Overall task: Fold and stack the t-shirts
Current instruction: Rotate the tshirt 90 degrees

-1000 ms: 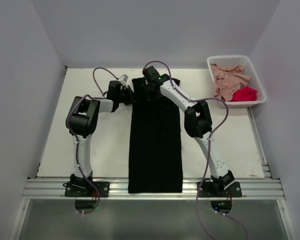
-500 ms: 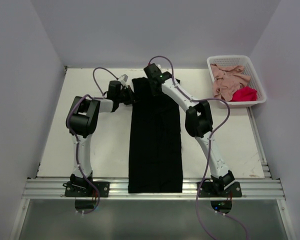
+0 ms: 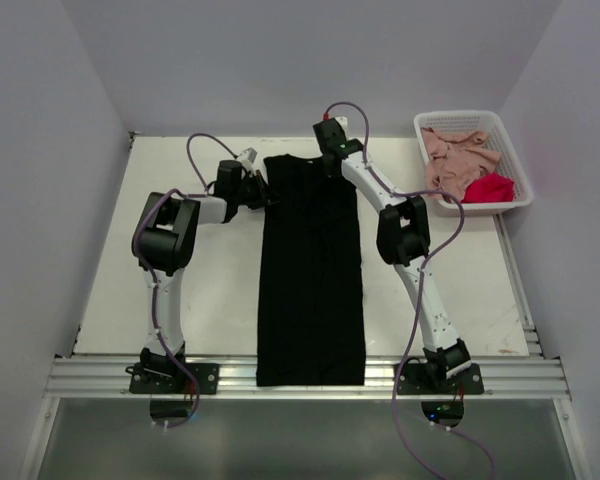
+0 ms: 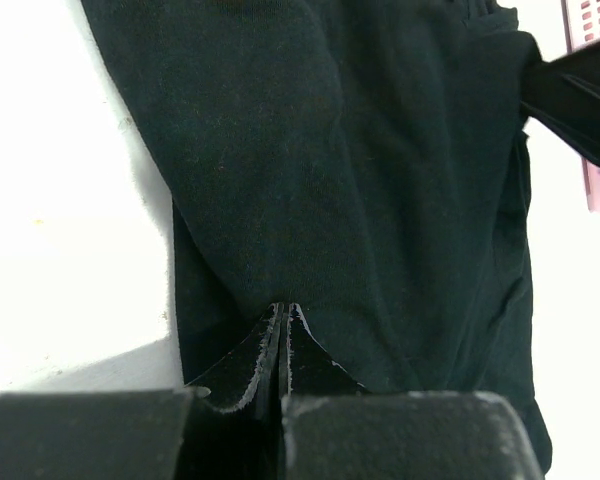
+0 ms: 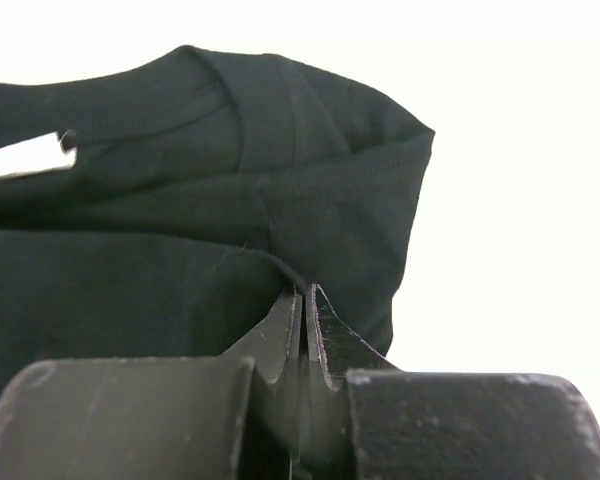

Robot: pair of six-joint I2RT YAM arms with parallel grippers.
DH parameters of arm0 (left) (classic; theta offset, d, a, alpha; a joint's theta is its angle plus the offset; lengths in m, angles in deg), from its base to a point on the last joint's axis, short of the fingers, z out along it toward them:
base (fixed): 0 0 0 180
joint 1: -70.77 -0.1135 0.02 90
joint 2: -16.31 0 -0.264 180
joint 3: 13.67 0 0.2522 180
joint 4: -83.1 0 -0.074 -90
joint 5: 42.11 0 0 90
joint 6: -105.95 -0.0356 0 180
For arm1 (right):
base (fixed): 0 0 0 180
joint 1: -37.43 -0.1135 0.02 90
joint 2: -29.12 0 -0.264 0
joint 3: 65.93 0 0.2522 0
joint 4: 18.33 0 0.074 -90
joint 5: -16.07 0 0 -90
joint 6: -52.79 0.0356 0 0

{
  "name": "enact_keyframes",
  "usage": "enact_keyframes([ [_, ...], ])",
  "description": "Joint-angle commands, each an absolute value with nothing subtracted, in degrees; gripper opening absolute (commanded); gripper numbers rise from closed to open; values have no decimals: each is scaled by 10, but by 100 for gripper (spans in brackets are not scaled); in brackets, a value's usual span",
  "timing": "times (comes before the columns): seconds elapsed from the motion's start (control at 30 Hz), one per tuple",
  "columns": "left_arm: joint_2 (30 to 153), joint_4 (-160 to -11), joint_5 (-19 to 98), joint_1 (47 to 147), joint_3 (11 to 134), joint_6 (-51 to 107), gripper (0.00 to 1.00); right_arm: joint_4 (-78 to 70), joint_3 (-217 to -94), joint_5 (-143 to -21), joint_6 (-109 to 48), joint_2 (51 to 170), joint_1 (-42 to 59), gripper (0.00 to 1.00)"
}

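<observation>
There are three t-shirts in sight, one of each colour. One black t-shirt (image 3: 310,290) lies flat on the white table (image 3: 210,290) as a long narrow strip. Its near hem reaches the table's near edge, between the two arm bases, and its collar end points away from them.

Both of the two grippers are at that far end. The left gripper (image 4: 282,312) sits at the black t-shirt's far left corner. Its fingers are pressed together with no gap and pinch the cloth at its edge, where creases run in toward the tips. The right gripper (image 5: 303,298) sits at the far right corner. Its fingers are likewise drawn narrow, with a fold of the black cloth caught between them, and the layers there bunch up beside the collar.

One white lattice basket (image 3: 458,116) stands well to the right of the black t-shirt, level with its far end. In it lie one crumpled dusty pink t-shirt (image 3: 455,160) and, touching it on the side nearer the arms, one bright red t-shirt (image 3: 488,187). Whether the pink heap is more than one garment cannot be told.
</observation>
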State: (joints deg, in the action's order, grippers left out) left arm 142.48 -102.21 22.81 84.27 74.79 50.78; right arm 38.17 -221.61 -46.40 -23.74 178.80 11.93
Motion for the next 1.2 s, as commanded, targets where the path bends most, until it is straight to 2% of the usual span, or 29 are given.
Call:
enact_keyframes([
  [0.0, 1436, -983, 257, 828, 760, 479, 0, 307, -2245, -455, -253, 1802, 121, 0],
  [0.4, 1447, -983, 245, 824, 766, 479, 0, 193, -2242, -421, -279, 1824, 130, 0],
  [0.67, 1453, -992, 242, 823, 767, 485, 0, 165, -2166, -327, -286, 1778, 129, 0],
  [0.83, 1454, -995, 242, 823, 766, 487, 0, 178, -2163, -329, -279, 1775, 129, 0],
  [0.93, 1456, -996, 241, 823, 764, 487, 0, 158, -2115, -329, -272, 1751, 130, 2],
  [0.97, 1456, -996, 241, 822, 764, 486, 0, 152, -2106, -330, -273, 1744, 130, 9],
  [1.0, 1456, -996, 241, 823, 763, 486, 0, 149, -2099, -333, -278, 1734, 130, 20],
  [1.03, 1456, -997, 240, 821, 763, 486, 0, 143, -2092, -335, -282, 1730, 130, 39],
  [1.1, 1456, -996, 240, 820, 763, 486, 0, 143, -2092, -336, -287, 1719, 130, 55],
  [1.13, 1455, -997, 239, 820, 763, 487, 0, 137, -2085, -339, -289, 1713, 129, 70],
  [1.17, 1454, -997, 240, 821, 763, 487, 0, 134, -2081, -341, -295, 1708, 130, 74],
])
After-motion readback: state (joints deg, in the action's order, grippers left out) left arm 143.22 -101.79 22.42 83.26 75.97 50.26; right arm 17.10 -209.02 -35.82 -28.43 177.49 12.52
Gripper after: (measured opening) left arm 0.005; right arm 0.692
